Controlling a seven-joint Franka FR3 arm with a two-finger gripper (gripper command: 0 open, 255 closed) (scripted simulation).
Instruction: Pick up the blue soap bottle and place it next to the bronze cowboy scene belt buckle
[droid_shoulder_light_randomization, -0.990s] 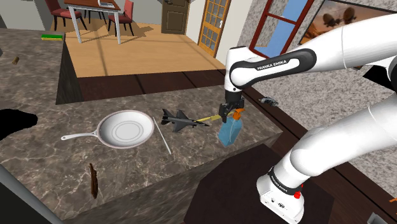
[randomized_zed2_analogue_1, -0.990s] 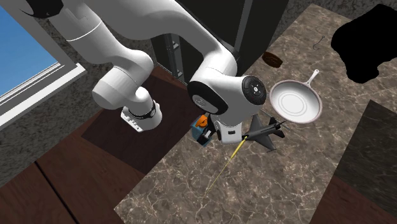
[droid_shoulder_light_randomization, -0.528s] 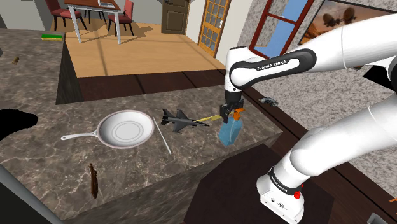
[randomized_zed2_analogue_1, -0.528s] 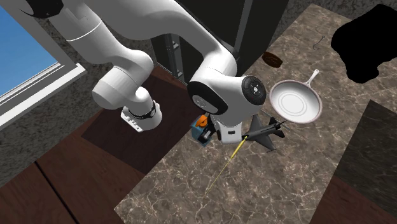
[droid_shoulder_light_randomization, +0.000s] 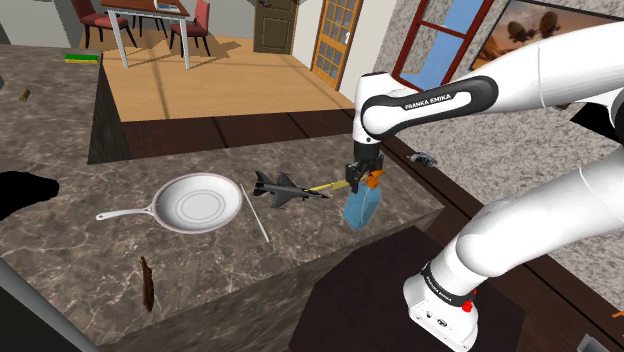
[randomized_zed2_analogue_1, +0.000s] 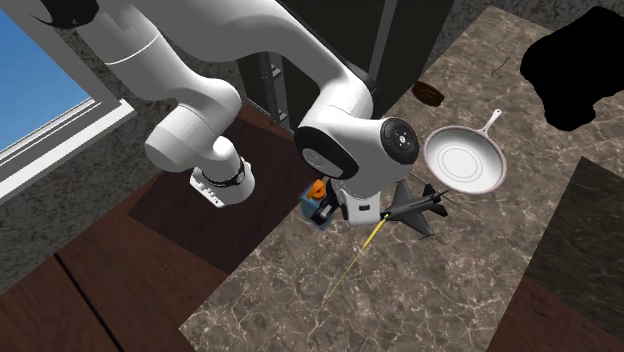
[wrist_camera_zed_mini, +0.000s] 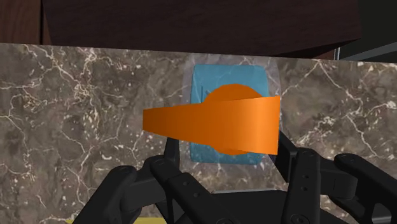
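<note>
The blue soap bottle (droid_shoulder_light_randomization: 361, 208) with an orange pump (wrist_camera_zed_mini: 216, 124) stands upright on the marble counter (droid_shoulder_light_randomization: 60, 230) near its edge by the stand. My black gripper (droid_shoulder_light_randomization: 366, 183) comes down on it from above, shut on the bottle's top, with a finger on each side below the pump head. In the wrist view my gripper (wrist_camera_zed_mini: 227, 153) frames the blue body (wrist_camera_zed_mini: 229, 86). In the second exterior view the bottle (randomized_zed2_analogue_1: 312, 208) is mostly hidden under my wrist. A small brown object (droid_shoulder_light_randomization: 147, 283), perhaps the buckle, lies at the counter's near left, also seen as a brown object (randomized_zed2_analogue_1: 428, 92) beyond the pan.
A white frying pan (droid_shoulder_light_randomization: 200, 203), a dark toy jet (droid_shoulder_light_randomization: 282, 188) and a thin pale rod (droid_shoulder_light_randomization: 258, 218) lie to the shoulder view's left of the bottle. A yellow stick (randomized_zed2_analogue_1: 355, 262) lies by the jet. The dark stand (droid_shoulder_light_randomization: 400, 290) borders the counter.
The fingers have closed in on the bottle's top. The arm and the bottle have stayed where they were.
</note>
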